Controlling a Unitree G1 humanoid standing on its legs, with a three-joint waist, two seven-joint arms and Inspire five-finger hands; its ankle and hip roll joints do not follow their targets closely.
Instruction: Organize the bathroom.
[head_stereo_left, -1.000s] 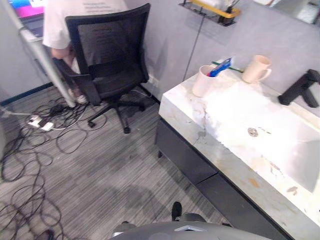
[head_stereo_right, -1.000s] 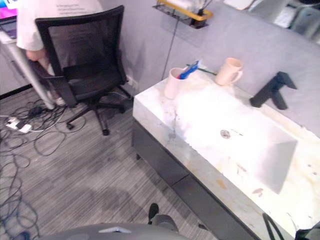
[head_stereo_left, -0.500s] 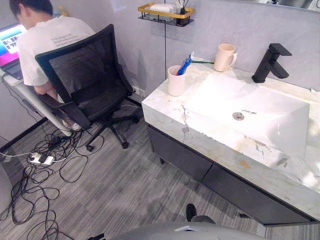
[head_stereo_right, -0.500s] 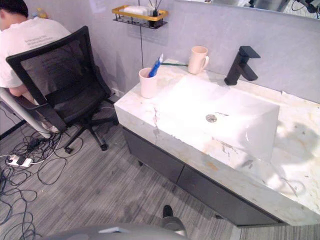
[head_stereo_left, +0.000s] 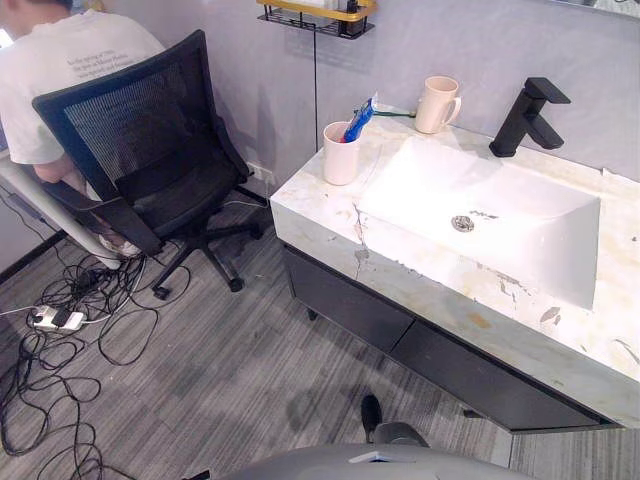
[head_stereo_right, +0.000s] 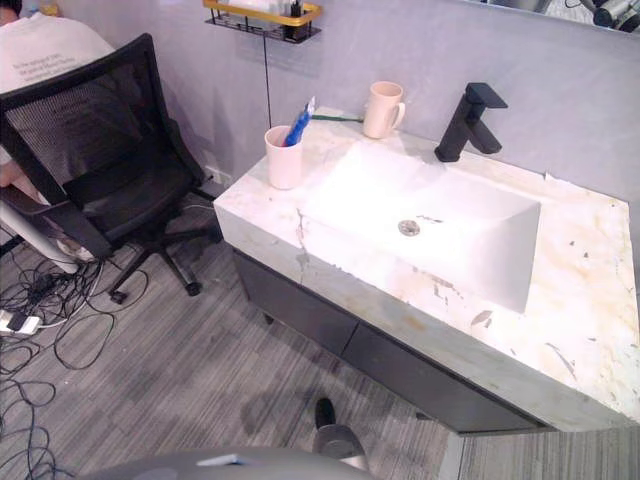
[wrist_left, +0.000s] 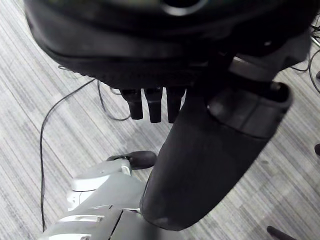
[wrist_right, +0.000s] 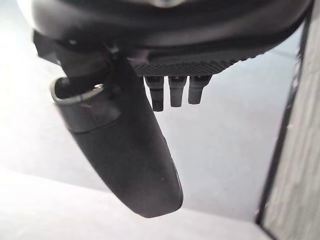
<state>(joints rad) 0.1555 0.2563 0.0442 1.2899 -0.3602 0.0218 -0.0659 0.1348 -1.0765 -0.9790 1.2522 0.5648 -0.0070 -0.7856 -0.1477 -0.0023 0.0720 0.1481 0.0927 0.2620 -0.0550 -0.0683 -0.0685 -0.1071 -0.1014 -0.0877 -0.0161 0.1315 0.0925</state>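
Cup: pale pink, upright on the counter's left back corner, just left of the sink basin. A blue toothpaste tube stands in it, leaning toward the wall.

Mug: cream, with handle, upright at the back of the counter near the wall, between the cup and the tap. A thin green item lies flat on the counter between cup and mug; what it is cannot be told.

Tap: black, angular, at the back edge of the basin, right of the mug.

Sink: white rectangular basin set into the counter, drain near its middle.

Counter: pale marble with brown veining, over dark drawers.

Shelf: black wire with yellow rim, on the wall above the cup; contents too cut off to tell.

Left hand: over the striped grey floor, fingers straight and relaxed, thumb out, holding nothing.

Right hand: before a plain pale surface, fingers straight, thumb out, holding nothing.

Chair: black mesh office chair on castors, left of the counter, well apart from it. A person in a white shirt sits beyond it, back turned.

Floor: grey striped carpet, with loose cables and a power strip at the left.
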